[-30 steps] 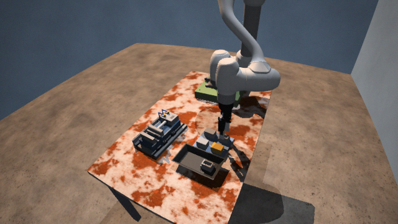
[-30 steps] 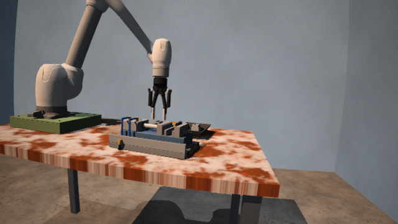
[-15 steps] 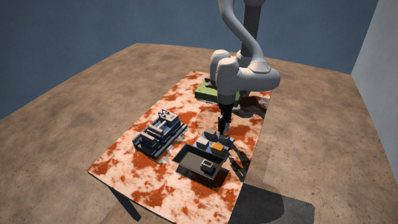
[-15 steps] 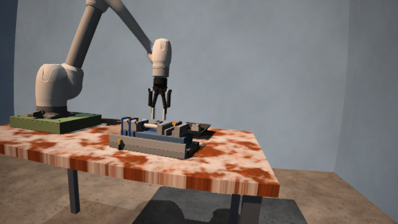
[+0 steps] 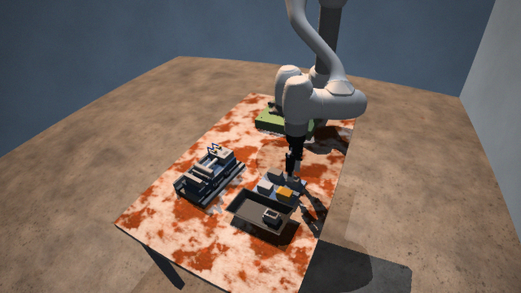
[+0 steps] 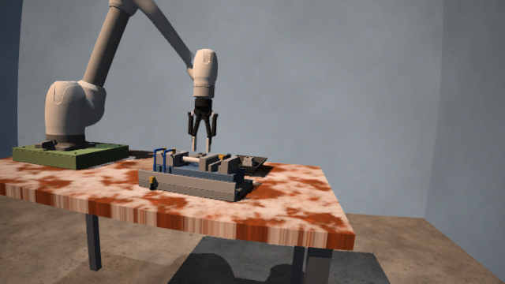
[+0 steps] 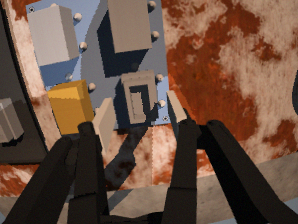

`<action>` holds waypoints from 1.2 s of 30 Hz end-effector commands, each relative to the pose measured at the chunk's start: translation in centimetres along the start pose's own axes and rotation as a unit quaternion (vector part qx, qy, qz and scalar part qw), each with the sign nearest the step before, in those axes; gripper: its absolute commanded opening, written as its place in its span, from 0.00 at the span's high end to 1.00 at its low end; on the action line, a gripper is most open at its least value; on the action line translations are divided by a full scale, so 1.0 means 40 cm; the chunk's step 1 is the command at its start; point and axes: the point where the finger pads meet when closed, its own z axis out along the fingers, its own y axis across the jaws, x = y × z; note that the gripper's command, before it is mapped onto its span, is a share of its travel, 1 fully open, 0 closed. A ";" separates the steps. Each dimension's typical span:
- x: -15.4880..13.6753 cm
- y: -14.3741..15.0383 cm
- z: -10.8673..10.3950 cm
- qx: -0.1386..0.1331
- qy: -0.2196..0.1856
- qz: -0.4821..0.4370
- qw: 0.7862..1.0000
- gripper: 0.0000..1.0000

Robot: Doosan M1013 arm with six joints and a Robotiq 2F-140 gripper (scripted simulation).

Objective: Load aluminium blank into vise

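Observation:
My gripper (image 7: 140,105) hangs fingers down over the blue infeed plate (image 7: 100,56), partly open and empty. Right below it, between the fingertips in the wrist view, a grey finished part with a pocket (image 7: 137,99) lies on the plate, pocket up. Two aluminium blanks (image 7: 53,32) (image 7: 129,19) and a brass blank (image 7: 69,106) also lie flat on the plate. In the top view the gripper (image 5: 291,172) stands just above the plate, beside the brass blank (image 5: 284,193). A second finished part (image 5: 272,217) sits in the outfeed tray (image 5: 260,212). The vise (image 5: 209,172) stands to the left.
The arm's green base (image 5: 281,120) is at the back of the table. In the exterior view the vise (image 6: 197,173) hides the plate, and the gripper (image 6: 200,150) hangs behind it. Small pins stand along the plate's edges. The tray's walls rise beside the plate.

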 end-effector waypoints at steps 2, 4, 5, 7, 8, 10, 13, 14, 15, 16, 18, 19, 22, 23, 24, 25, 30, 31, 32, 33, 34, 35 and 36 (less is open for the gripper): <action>-0.004 0.006 0.007 -0.001 0.000 -0.001 1.000 0.60; -0.004 0.006 0.007 -0.001 0.000 -0.001 1.000 0.60; -0.004 0.006 0.007 -0.001 0.000 -0.001 1.000 0.60; -0.004 0.006 0.008 -0.001 0.000 -0.001 1.000 0.60; -0.004 0.006 0.009 -0.001 0.000 -0.001 1.000 0.60; -0.004 0.006 0.011 -0.001 0.000 -0.001 1.000 0.60; -0.004 0.006 0.013 -0.001 0.000 -0.001 1.000 0.60; -0.004 0.006 0.014 -0.001 0.000 -0.001 1.000 0.60; -0.004 0.006 0.015 -0.001 0.000 -0.001 1.000 0.60; -0.004 0.006 0.017 -0.001 0.000 -0.001 1.000 0.60; -0.004 0.006 0.019 -0.001 0.000 -0.001 1.000 0.60; -0.004 0.006 0.020 -0.001 0.000 -0.001 1.000 0.60; -0.004 0.006 0.022 -0.001 0.000 -0.001 1.000 0.60; -0.004 0.006 0.023 -0.001 0.000 -0.001 1.000 0.60; -0.004 0.006 0.024 -0.001 0.000 -0.001 1.000 0.60; -0.004 0.006 0.025 -0.001 0.000 -0.001 1.000 0.60; -0.004 0.006 0.032 -0.001 0.000 -0.001 1.000 0.60; -0.004 0.006 0.033 -0.001 0.000 -0.001 1.000 0.60; -0.004 0.006 0.035 -0.001 0.000 -0.001 1.000 0.60; -0.004 0.006 0.036 -0.001 0.000 -0.001 1.000 0.60; -0.004 0.006 0.037 -0.001 0.000 -0.001 1.000 0.60; -0.004 0.006 0.038 -0.001 0.000 -0.001 1.000 0.60; -0.004 0.006 0.039 -0.001 0.000 -0.001 1.000 0.60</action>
